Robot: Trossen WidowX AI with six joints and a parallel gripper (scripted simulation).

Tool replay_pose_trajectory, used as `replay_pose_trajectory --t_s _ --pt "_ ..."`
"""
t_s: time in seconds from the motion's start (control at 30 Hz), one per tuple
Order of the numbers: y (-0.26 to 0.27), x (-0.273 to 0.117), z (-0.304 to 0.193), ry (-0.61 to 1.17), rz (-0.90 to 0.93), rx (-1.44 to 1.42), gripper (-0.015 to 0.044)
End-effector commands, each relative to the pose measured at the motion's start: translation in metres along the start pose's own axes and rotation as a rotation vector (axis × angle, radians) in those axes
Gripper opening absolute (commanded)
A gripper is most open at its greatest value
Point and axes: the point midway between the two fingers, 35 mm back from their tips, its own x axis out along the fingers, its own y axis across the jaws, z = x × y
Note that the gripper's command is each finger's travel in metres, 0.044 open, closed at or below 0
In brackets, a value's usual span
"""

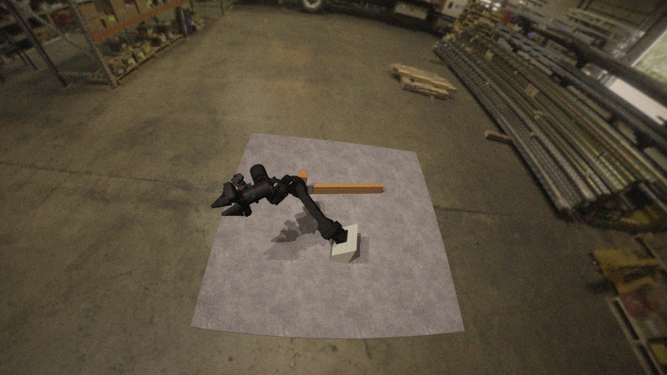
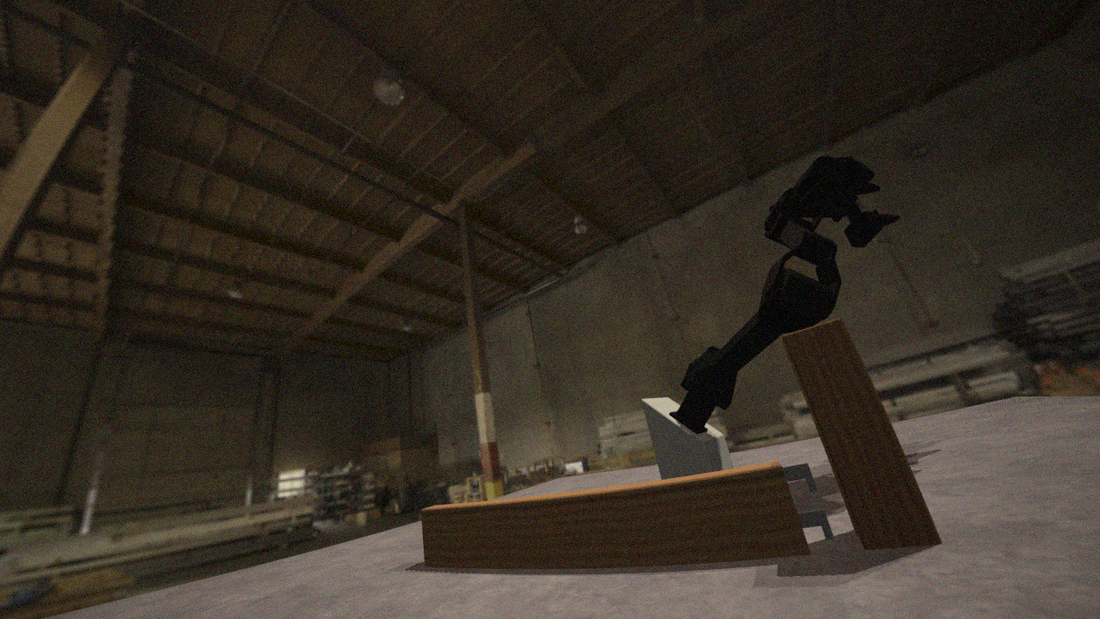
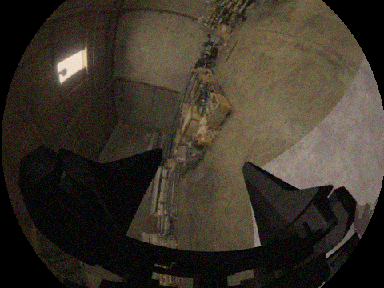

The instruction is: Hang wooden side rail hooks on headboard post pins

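The wooden side rail (image 1: 347, 188) (image 2: 615, 523) lies along the table (image 1: 396, 289) (image 2: 999, 462). Two steel hooks stick out of its post-side end, an upper hook (image 2: 799, 475) and a lower hook (image 2: 816, 520). The headboard post (image 1: 302, 174) (image 2: 861, 438) stands upright just beyond that end. In the exterior view a gap shows between the hooks and the post. The post's slot and pins are hidden. My gripper (image 1: 217, 210) (image 2: 887, 203) (image 3: 204, 159) is open and empty, high up and away from the rail, on the post's far side.
A pale wedge-shaped stand (image 1: 345, 250) (image 2: 681, 450) carries the arm's base on the table. The arm reaches from it up past the post in the top view. The wrist view shows the warehouse floor and the table's edge at the right.
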Motion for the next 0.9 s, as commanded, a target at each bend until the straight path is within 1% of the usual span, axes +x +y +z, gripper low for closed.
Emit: replay_pose_trajectory --t_s 0.0,0.03,0.23,0.4,0.63,0.87 --pt "0.001 0.000 -0.001 0.003 0.005 -0.004 0.0426" --pt "0.003 -0.001 -0.003 0.011 0.018 -0.016 0.0440" --pt "0.032 -0.012 -0.031 0.092 0.191 -0.147 0.0440" --pt "0.057 -0.030 -0.054 0.143 0.357 -0.264 0.0440" --pt "0.091 -0.065 -0.084 0.178 0.615 -0.420 0.0440" --pt "0.116 -0.109 -0.102 0.186 0.865 -0.492 0.0440"
